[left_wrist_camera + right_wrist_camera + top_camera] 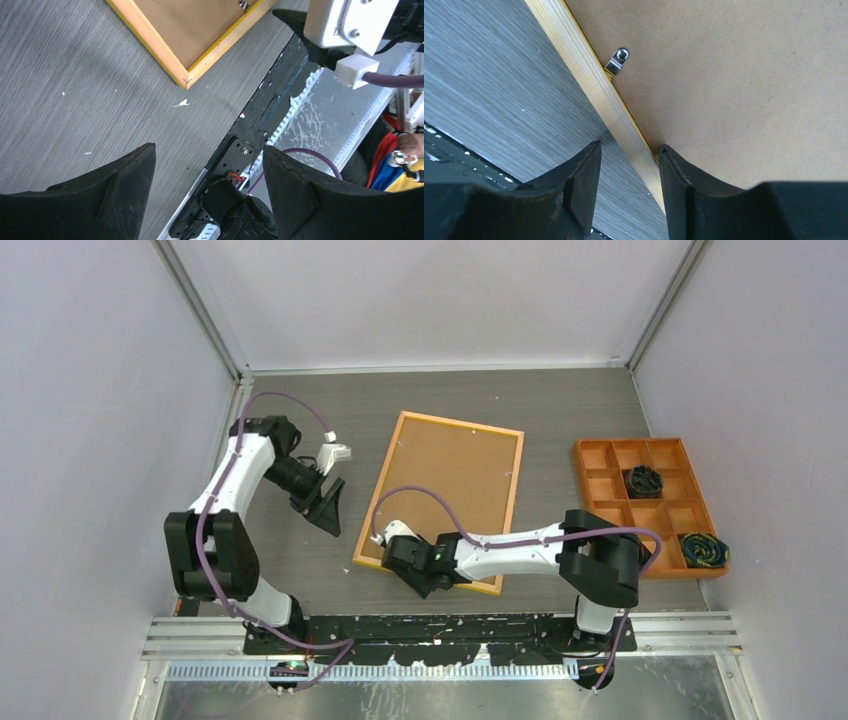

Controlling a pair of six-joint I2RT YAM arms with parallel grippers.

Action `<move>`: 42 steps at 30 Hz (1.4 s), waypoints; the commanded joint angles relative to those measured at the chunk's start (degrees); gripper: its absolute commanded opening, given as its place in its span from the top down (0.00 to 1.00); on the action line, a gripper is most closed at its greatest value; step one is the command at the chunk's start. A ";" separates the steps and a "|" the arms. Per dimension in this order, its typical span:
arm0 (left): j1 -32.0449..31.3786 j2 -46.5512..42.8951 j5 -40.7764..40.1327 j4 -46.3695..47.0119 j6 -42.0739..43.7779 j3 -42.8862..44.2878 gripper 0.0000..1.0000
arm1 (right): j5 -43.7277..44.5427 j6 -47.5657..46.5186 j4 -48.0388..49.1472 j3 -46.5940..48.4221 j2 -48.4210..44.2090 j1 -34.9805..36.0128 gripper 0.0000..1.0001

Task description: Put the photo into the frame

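Observation:
The frame (460,423) lies face down mid-table, its tan wood back up and a brown backing board (450,480) seated in it. The photo is not in view. My right gripper (418,572) is low over the frame's near edge; in the right wrist view its open jaws (629,147) straddle the pale rail (589,82), one finger over the table, the other over the board (734,75). A small metal clip (618,59) sits on the rail just ahead. My left gripper (330,508) hovers open and empty left of the frame (172,62).
An orange compartment tray (585,495) stands at the right with a dark coiled item (645,481) in one cell and a dark bundle (703,550) at its near right corner. Grey walls close in on three sides.

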 commanded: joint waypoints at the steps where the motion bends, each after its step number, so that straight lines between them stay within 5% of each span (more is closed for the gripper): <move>1: 0.36 -4.35 -3.59 1.12 1.45 -2.18 0.20 | 4.94 -0.08 0.53 1.58 1.14 0.68 0.51; 9: 0.36 -8.70 -6.73 4.54 3.45 -7.20 0.19 | 4.73 -1.28 2.71 0.79 1.49 0.68 0.63; 15: 0.36 -15.58 -7.75 12.08 7.03 -13.49 0.18 | 2.61 -2.37 2.81 3.34 2.50 0.65 0.98; 24: 0.29 -36.87 -6.97 27.81 20.14 -30.54 0.09 | -5.24 -3.51 0.68 13.39 0.11 -2.11 0.99; 32: -1.43 -62.04 1.69 34.75 49.76 -42.87 0.04 | -17.70 -0.63 -0.60 21.29 -3.71 -6.85 0.99; 36: -2.39 -64.34 4.00 34.24 61.13 -45.42 0.02 | -20.52 0.15 -2.66 24.91 -4.42 -7.43 0.99; 42: -4.30 -61.25 4.81 38.33 64.48 -45.92 0.02 | -22.03 1.19 -3.69 26.87 -4.82 -8.39 0.99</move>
